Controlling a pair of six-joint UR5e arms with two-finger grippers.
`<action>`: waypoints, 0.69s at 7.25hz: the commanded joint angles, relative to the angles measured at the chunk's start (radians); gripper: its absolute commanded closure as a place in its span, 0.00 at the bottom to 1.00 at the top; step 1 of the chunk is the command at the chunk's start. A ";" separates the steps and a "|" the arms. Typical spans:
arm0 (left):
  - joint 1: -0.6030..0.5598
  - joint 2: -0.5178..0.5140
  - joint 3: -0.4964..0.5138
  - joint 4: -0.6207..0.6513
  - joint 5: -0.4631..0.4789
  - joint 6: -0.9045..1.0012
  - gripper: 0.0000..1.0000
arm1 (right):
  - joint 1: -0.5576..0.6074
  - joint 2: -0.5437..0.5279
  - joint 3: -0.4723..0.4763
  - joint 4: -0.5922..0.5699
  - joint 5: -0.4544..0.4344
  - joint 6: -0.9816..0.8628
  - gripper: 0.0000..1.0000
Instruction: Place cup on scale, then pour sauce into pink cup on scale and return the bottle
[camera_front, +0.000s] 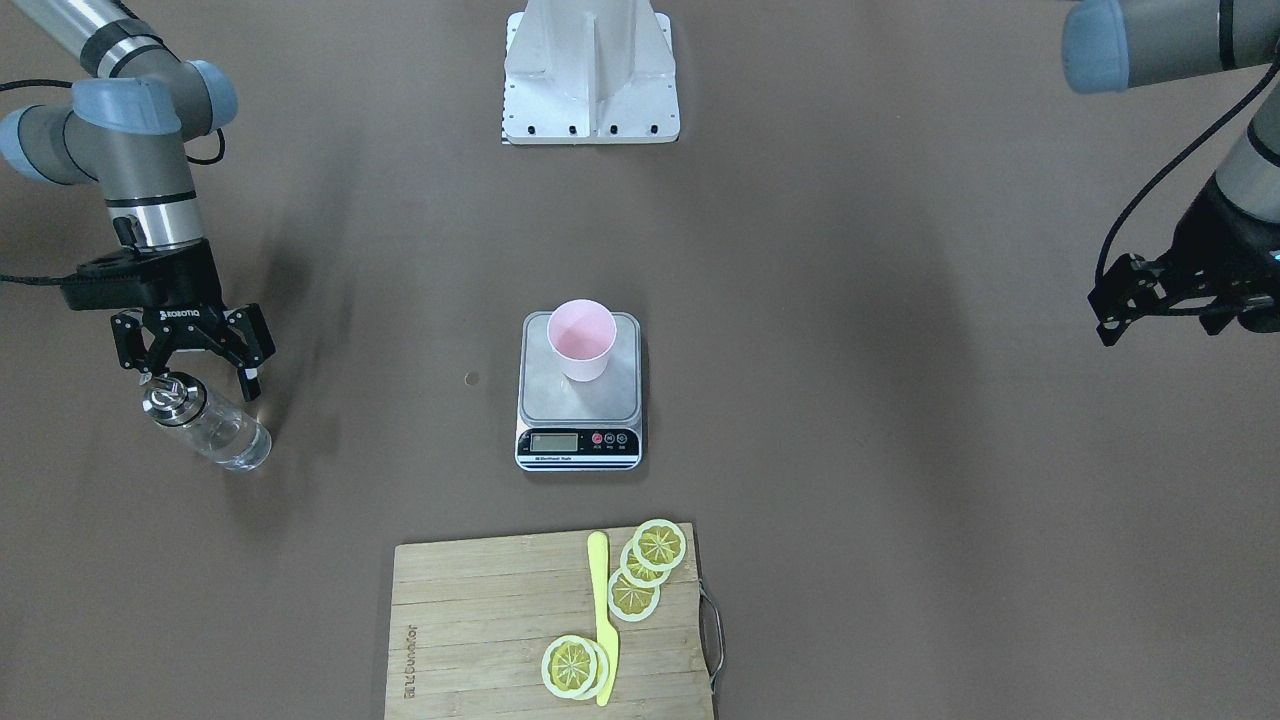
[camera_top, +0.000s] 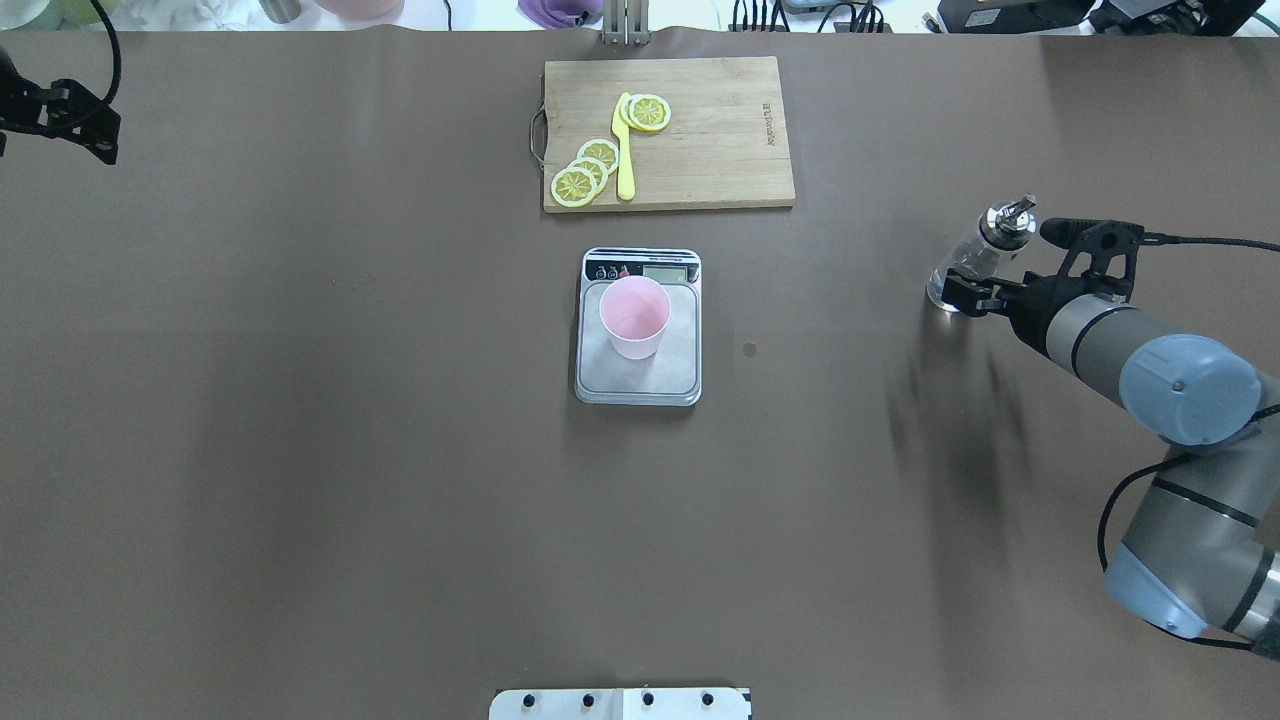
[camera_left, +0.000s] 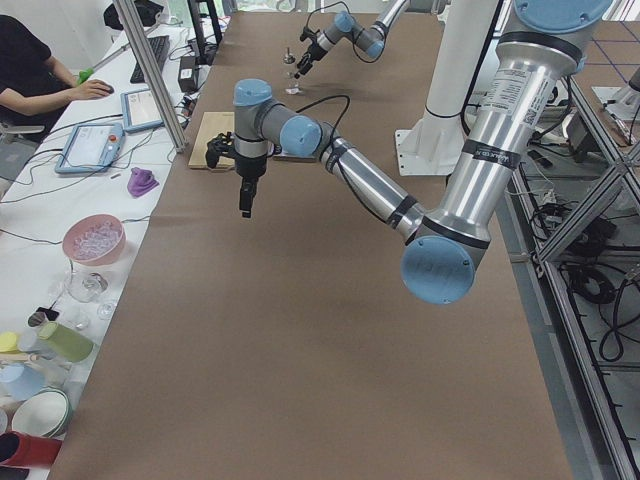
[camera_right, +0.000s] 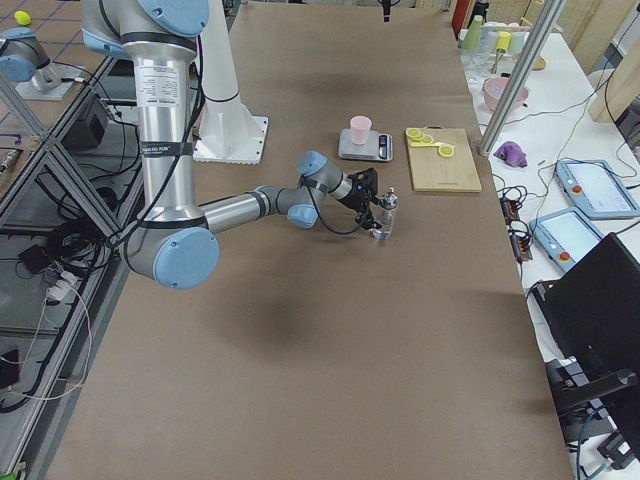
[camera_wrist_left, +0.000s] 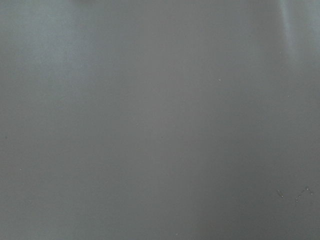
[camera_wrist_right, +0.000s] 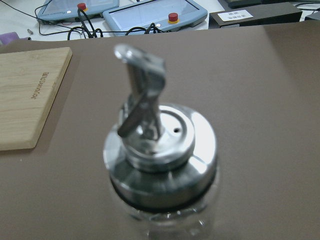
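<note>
The pale pink cup (camera_front: 581, 338) stands upright on the silver platform of the scale (camera_front: 578, 405) at the table's middle; both also show in the overhead view, cup (camera_top: 634, 315) and scale (camera_top: 640, 378). The clear glass bottle (camera_front: 215, 425) with its silver spout cap stands on the table far out on my right side. My right gripper (camera_front: 197, 380) is open, right at the bottle's cap, not closed on it. The right wrist view shows the cap (camera_wrist_right: 155, 145) close up. My left gripper (camera_front: 1150, 315) looks open and empty, high at the far left of the table (camera_top: 75, 125).
A wooden cutting board (camera_front: 480, 620) with lemon slices (camera_front: 645, 565) and a yellow knife (camera_front: 603, 620) lies beyond the scale. The white robot base (camera_front: 590, 70) stands on the near side. A small dark spot (camera_front: 472, 379) marks the brown table.
</note>
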 joint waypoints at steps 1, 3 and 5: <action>0.000 0.005 -0.003 0.000 0.000 -0.005 0.02 | -0.004 -0.082 0.071 0.000 0.040 0.000 0.00; 0.000 0.008 -0.003 -0.002 0.000 0.014 0.02 | 0.001 -0.212 0.236 -0.009 0.177 0.000 0.00; 0.000 0.017 -0.003 -0.006 -0.003 0.021 0.02 | 0.240 -0.236 0.301 -0.061 0.550 -0.012 0.00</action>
